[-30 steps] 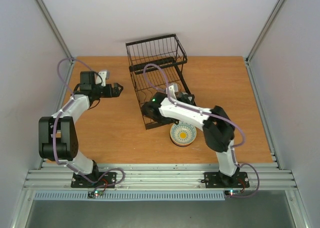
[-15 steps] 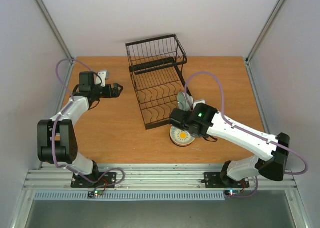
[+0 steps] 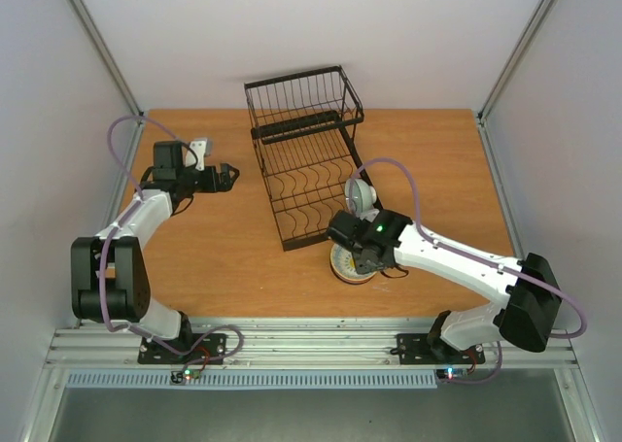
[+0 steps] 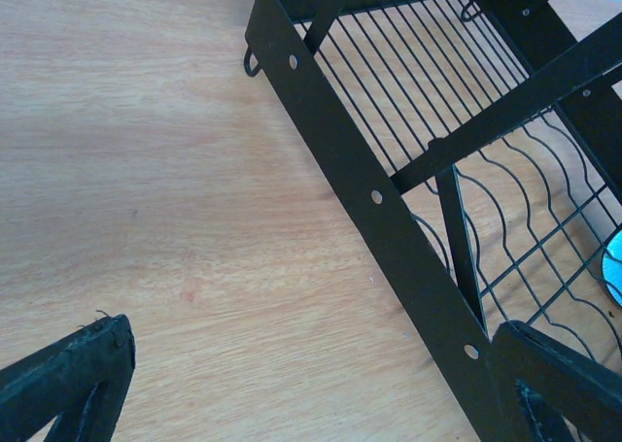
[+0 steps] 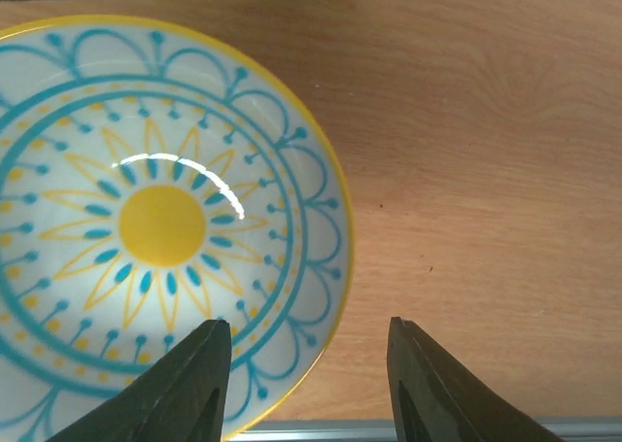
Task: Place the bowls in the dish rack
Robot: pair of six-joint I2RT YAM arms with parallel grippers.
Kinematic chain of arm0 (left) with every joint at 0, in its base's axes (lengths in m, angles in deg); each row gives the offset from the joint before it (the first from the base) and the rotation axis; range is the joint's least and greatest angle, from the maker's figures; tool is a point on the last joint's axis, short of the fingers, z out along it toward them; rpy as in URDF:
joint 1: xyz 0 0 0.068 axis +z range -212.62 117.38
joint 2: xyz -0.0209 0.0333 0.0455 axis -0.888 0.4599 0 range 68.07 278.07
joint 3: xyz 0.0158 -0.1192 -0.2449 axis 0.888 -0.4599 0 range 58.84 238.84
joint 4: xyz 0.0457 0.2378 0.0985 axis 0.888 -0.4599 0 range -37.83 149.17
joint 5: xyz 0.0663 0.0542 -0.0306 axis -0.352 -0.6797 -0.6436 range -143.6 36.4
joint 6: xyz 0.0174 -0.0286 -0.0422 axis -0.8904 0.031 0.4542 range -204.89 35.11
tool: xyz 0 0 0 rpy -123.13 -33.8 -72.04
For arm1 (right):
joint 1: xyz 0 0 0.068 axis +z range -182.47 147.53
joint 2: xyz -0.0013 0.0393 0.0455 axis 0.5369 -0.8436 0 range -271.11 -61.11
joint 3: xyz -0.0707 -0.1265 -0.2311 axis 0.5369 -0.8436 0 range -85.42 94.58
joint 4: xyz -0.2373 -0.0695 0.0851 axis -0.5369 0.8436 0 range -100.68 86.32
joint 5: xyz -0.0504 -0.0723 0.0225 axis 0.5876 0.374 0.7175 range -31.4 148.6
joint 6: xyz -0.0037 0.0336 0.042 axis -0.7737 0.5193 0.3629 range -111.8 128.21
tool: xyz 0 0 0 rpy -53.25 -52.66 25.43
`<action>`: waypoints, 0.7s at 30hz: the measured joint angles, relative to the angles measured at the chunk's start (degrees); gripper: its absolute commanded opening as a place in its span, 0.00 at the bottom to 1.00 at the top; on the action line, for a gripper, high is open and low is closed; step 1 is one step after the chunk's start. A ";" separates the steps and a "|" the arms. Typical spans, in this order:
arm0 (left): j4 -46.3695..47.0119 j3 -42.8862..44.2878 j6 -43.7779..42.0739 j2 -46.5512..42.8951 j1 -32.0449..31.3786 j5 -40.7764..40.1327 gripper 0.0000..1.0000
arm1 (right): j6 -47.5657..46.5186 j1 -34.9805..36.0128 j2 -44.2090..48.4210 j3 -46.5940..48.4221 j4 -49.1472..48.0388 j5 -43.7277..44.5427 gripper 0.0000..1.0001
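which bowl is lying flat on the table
The yellow-centred bowl below the right gripper; the other bowl stands on edge by the dish rack.

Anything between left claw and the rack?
Nothing. Only bare table between the left claw and rack, per top view.

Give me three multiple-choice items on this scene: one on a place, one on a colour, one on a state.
1. Where is the sunburst bowl? A on the table by the dish rack's near end; B in the rack's basket; C against the back wall.
2. Its centre is: A pink; B yellow; C black.
3. The right gripper is: A shut on the bowl; B shut and empty; C open.
Answers: 1 A, it lies flat on the wood before the rack. 2 B, the right wrist view shows a yellow disc. 3 C, its fingers stand apart, gripping nothing.
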 measured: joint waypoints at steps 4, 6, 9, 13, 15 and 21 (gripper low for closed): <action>-0.04 -0.37 -0.22 0.00 0.00 -0.02 0.99 | -1.31 -3.23 -0.09 -1.77 -2.82 -1.05 0.43; -0.04 -0.42 -0.31 0.00 0.00 -0.02 0.99 | -1.73 -4.13 -0.44 -1.86 -3.67 -1.20 0.42; -0.04 -0.46 -0.61 0.00 0.00 -0.02 0.99 | -2.32 -4.92 -0.81 -2.43 -5.44 -1.64 0.41; -0.04 -0.48 -0.83 0.00 -0.02 -0.07 0.99 | -2.80 -5.75 -0.92 -3.54 -7.10 -2.47 0.39; -0.02 -0.48 -0.83 0.00 0.00 -0.11 0.99 | -2.84 -6.05 -0.98 -3.93 -7.56 -2.69 0.39; -0.04 -0.48 -0.85 0.00 0.00 -0.22 0.99 | -3.13 -6.73 -1.03 -4.79 -8.74 -2.95 0.34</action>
